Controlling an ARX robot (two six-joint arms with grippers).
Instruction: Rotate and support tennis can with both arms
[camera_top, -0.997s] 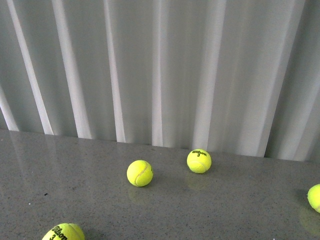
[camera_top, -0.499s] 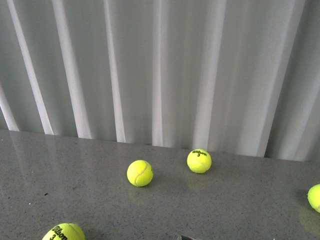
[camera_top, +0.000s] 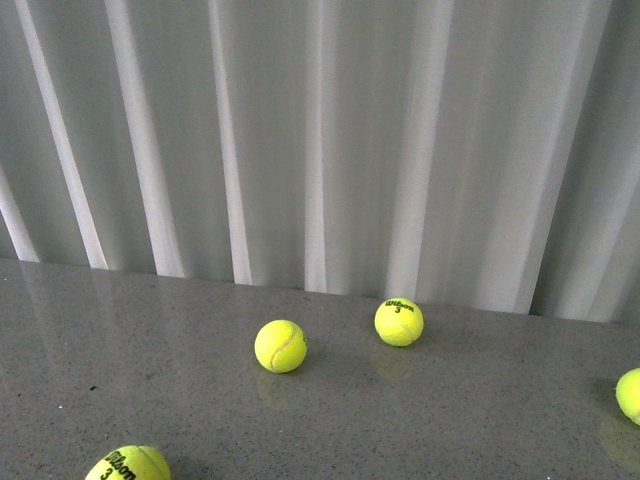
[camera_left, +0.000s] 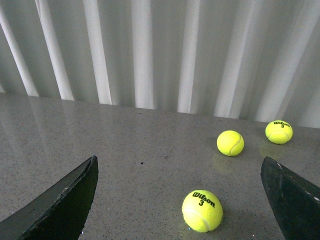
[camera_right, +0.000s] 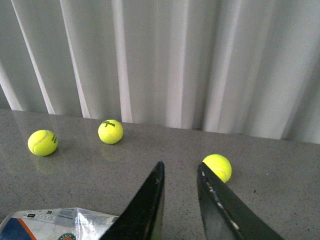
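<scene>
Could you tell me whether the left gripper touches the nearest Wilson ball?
Apart: the left wrist view shows bare table between the nearest Wilson ball and the left gripper's open fingers.

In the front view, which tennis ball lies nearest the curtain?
The ball printed Wilson 3, just right of the plain-faced ball, which sits slightly nearer the camera.

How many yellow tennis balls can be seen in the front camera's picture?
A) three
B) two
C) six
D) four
D: four show: a plain ball, a farther ball, a ball cut by the bottom edge and a ball cut by the right edge.
</scene>
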